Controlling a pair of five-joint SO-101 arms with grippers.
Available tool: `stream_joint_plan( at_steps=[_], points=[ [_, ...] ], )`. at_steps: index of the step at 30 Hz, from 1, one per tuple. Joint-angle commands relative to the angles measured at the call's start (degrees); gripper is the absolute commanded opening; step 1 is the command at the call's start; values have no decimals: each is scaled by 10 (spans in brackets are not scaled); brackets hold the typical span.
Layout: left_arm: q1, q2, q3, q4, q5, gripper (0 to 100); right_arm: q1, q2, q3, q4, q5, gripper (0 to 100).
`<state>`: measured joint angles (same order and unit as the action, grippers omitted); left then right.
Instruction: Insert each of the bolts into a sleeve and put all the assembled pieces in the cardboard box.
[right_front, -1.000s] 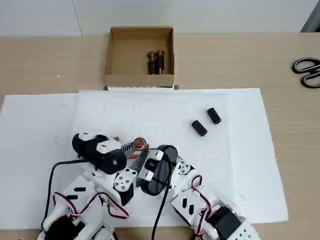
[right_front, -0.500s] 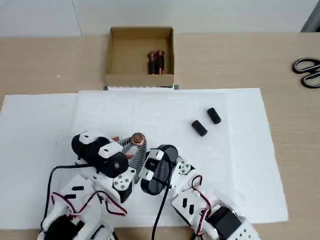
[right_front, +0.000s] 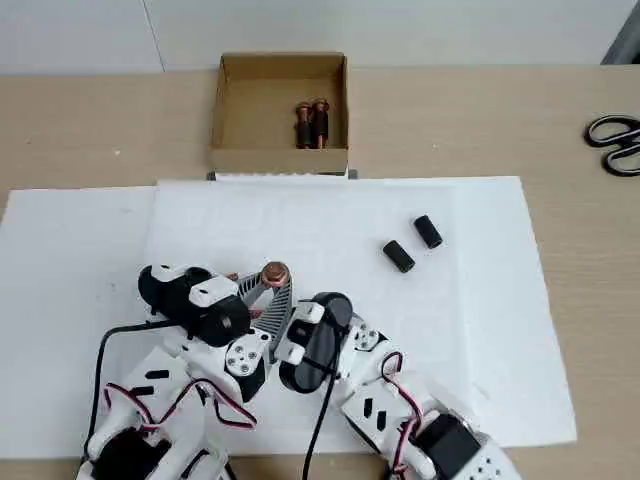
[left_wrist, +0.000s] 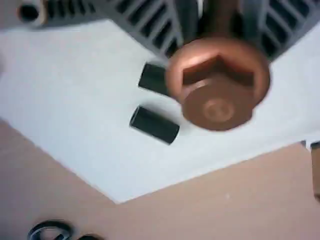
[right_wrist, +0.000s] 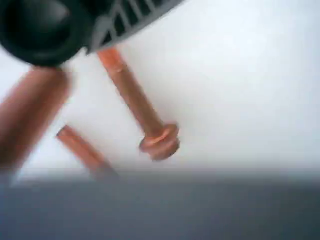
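scissors (right_front: 612, 143) cut by edge; bolt (left_wrist: 218, 82) shank hidden in left hand (right_front: 272, 285).

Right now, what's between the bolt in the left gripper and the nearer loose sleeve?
Only bare white sheet lies between the bolt and the nearer sleeve, as the high view shows.

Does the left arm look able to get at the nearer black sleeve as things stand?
Probably yes for reaching: bare white sheet lies between the left gripper and the sleeve. But the gripper is shut on a bolt, so it likely cannot grasp the sleeve.
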<state>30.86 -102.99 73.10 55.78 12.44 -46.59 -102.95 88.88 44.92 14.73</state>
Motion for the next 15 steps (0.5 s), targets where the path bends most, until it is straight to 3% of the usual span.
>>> stream_joint_plan(
  at_steps=[1, 8, 15],
  points=[
    [-16, -4, -14, -32, 0, 6, -3, -4, -3, 0, 4, 2],
    [-78, -4, -17, -59, 5, 6, -3, -1, 10, 0, -33, 2],
    [-82, -4, -18, -54, 90, 6, -3, 1, 7, 0, -62, 2]
  ],
)
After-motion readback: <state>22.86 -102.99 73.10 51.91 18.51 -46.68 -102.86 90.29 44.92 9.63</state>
